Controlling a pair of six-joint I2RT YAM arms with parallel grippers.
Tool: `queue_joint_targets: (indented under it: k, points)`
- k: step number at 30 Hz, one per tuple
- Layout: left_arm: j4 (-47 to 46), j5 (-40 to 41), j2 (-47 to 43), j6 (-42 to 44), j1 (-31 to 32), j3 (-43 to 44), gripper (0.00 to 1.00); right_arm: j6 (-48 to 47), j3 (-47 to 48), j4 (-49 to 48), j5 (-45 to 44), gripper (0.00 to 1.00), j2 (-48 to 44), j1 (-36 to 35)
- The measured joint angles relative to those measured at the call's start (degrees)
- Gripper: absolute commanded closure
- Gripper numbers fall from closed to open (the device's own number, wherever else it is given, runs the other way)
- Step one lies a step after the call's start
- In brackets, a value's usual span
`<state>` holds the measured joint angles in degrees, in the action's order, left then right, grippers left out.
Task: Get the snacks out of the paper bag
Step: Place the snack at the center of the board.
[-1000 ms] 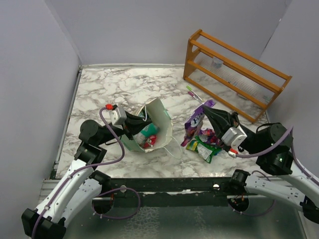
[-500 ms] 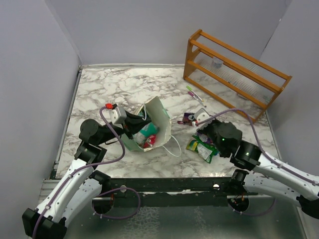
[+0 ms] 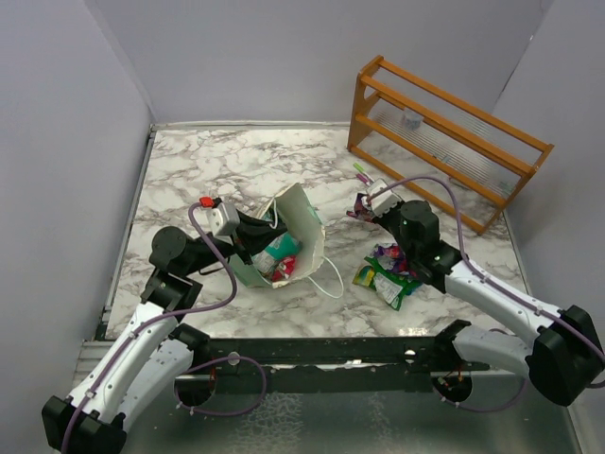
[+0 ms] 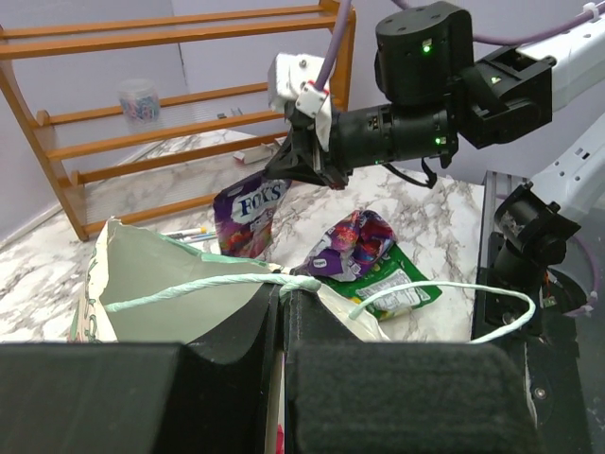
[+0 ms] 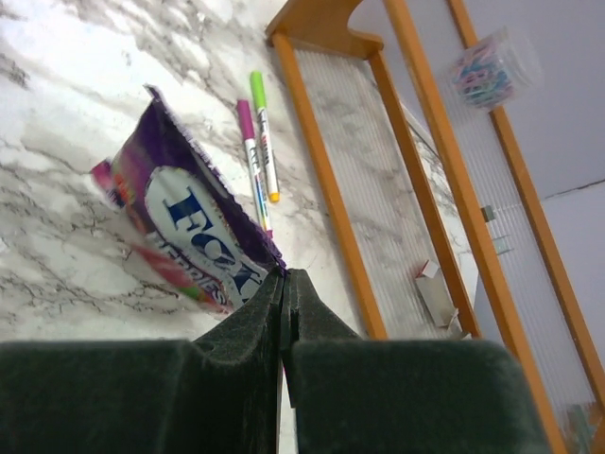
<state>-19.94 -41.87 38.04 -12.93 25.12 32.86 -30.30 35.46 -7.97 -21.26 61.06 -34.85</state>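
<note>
The pale mint paper bag [image 3: 304, 227] stands on the marble, its mouth facing up. A teal packet [image 3: 281, 252] and a red packet [image 3: 286, 269] show inside. My left gripper [image 3: 257, 233] is shut on the bag's rim and cord handle [image 4: 217, 281]; the wrist view shows its tips [image 4: 284, 295] pinching there. My right gripper [image 3: 363, 206] is shut on the corner of a purple Fox's packet [image 5: 189, 232], which hangs above the table to the right of the bag [image 4: 248, 216]. A purple packet [image 3: 388, 255] and a green packet [image 3: 386, 282] lie on the table.
A wooden rack [image 3: 444, 142] stands at the back right, with a small jar of clips [image 5: 490, 71] on a shelf. A green pen and a pink pen [image 5: 255, 142] lie in front of it. The bag's second white cord loop [image 3: 331, 280] sticks out in the air above the table.
My right arm has swung round and carried the purple packet from beside the pile to farther back, near the pens. The left arm and bag have not moved.
</note>
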Motion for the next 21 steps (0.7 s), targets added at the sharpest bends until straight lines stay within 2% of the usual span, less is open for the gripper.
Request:
queue_joint_targets:
  k: [5,12,15,21]
  points:
    - [0.2,0.0,-0.6,0.0,0.6,0.0,1.0,-0.9,-0.5,2.2,2.5,0.99,0.2,0.5]
    - [0.8,0.4,-1.9,0.3,1.0,0.0,1.0,5.5,-2.3,12.8,8.9,0.99,-3.1,0.5]
    - [0.8,0.4,-1.9,0.5,1.0,0.0,1.0,7.6,-4.0,14.8,10.6,0.92,-6.5,0.5]
    - [1.6,1.2,-2.1,1.0,1.1,0.0,1.0,10.5,-4.1,18.0,13.9,0.88,-7.2,0.5]
